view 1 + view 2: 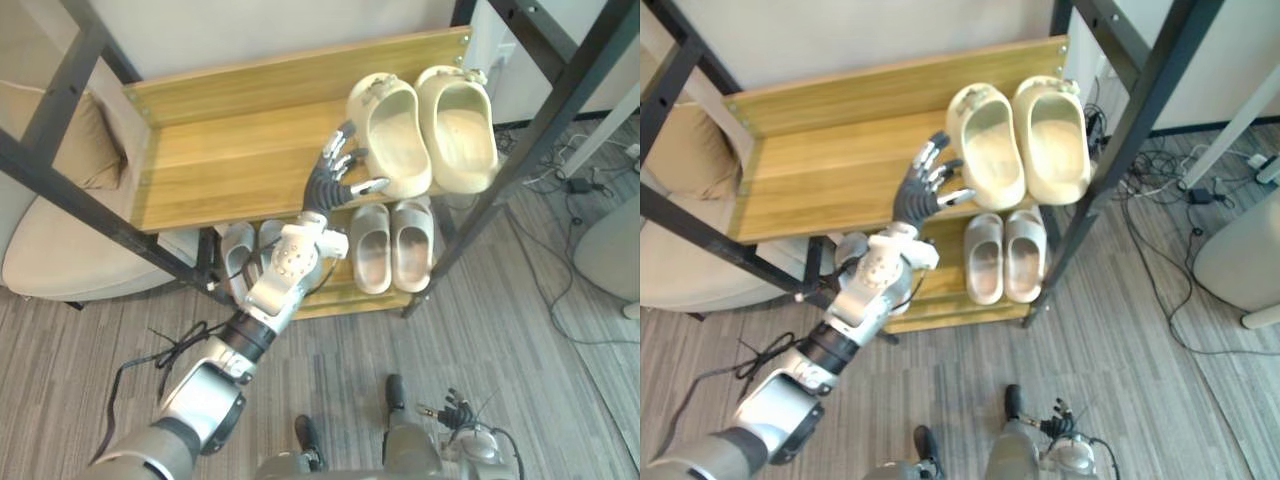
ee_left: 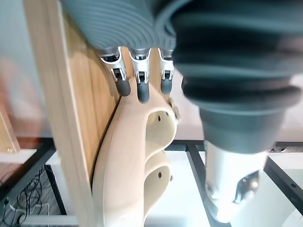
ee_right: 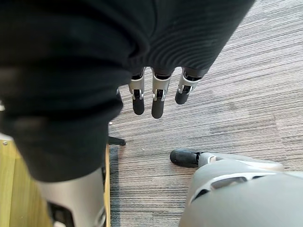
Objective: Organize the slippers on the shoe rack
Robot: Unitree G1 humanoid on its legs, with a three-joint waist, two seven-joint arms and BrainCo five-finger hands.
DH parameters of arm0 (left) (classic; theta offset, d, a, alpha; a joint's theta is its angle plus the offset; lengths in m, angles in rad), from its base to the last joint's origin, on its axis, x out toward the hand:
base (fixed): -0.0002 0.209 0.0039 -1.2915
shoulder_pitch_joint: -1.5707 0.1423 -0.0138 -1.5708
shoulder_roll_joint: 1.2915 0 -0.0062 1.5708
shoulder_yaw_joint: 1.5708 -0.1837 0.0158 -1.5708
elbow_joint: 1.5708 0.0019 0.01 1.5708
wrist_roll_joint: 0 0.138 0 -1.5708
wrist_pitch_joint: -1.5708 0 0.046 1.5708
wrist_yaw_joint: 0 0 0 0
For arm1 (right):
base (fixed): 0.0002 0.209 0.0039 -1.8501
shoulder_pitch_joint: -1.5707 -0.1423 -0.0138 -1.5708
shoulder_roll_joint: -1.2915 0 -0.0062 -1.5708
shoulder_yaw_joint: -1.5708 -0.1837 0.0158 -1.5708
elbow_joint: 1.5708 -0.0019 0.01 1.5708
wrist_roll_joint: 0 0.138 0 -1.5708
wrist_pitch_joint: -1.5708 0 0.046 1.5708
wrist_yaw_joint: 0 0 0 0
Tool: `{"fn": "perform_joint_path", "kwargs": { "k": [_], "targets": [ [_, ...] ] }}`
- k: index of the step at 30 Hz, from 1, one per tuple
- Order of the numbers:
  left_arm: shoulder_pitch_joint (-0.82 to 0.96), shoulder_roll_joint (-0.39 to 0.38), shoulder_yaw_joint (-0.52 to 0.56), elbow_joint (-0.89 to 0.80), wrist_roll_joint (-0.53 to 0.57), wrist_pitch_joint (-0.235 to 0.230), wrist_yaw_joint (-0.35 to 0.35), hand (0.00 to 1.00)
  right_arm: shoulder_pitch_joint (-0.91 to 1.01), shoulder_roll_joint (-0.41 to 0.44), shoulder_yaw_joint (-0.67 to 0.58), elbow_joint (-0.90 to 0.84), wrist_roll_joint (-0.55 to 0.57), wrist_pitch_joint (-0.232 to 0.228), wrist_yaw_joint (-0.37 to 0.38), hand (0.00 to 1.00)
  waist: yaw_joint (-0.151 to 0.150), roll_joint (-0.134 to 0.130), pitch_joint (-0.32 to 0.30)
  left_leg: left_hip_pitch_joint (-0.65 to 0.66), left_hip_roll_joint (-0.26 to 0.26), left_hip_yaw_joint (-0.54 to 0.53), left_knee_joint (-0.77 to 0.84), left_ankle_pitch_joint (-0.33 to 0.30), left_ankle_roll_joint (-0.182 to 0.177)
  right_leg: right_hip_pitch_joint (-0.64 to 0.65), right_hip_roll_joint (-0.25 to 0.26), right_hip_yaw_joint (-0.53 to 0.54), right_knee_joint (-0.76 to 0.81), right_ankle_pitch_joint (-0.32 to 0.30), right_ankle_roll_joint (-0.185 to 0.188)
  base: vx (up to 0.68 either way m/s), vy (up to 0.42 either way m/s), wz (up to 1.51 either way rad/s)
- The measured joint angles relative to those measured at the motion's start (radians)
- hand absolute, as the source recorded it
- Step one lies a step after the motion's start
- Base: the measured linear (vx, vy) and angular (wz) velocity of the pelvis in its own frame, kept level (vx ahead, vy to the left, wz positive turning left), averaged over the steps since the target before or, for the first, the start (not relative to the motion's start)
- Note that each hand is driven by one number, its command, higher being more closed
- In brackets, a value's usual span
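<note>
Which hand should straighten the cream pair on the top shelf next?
Left. The left hand is up at the top shelf, fingers straight, right beside the cream pair. The right hand hangs relaxed over the floor, away from the shelf, so it would probably need a much longer reach.

Wooden shoe rack, cream slippers on top

Reading as office — grey carpet covering floor, cables trailing across it, beige armchair standing beside shoe rack.
</note>
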Motion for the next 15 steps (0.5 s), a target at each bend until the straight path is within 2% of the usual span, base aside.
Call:
{"fn": "perform_joint_path", "kwargs": {
  "k": [3,8,11,15],
  "targets": [
    [0.041,0.014,0.035,-0.071,-0.004,-0.001,-0.001,0.00,-0.001,0.000,0.001,0.000,0.000,0.000,0.001,0.00,0.007,-0.001,0.000,0.002,0.000,-0.012,0.000,0.000,0.000,0.009,-0.003,-0.016,0.000,-0.002,0.000,0.00,-0.005,0.12],
    [0.113,0.032,0.030,-0.279,-0.022,-0.003,-0.009,0.00,0.002,-0.005,0.000,0.019,-0.001,0.001,0.003,0.00,0.033,-0.006,-0.005,-0.015,-0.004,-0.043,0.001,0.007,0.003,0.014,-0.010,-0.040,0.007,-0.003,0.001,0.01,-0.003,0.21],
    [0.212,0.035,0.023,-0.407,-0.023,-0.008,-0.030,0.00,0.008,-0.004,0.002,0.039,-0.001,-0.001,0.008,0.00,0.042,-0.014,-0.027,-0.014,-0.008,-0.059,0.004,0.009,0.006,0.027,-0.015,-0.056,0.007,-0.006,0.004,0.02,0.009,0.15],
    [0.324,0.040,0.006,-0.489,-0.044,-0.012,-0.060,0.00,0.023,-0.004,0.003,0.045,-0.002,0.000,0.009,0.00,0.056,-0.019,-0.047,-0.012,-0.011,-0.074,0.004,0.010,0.007,0.039,-0.019,-0.062,0.007,-0.010,0.006,0.01,0.011,0.14]
  ]
}}
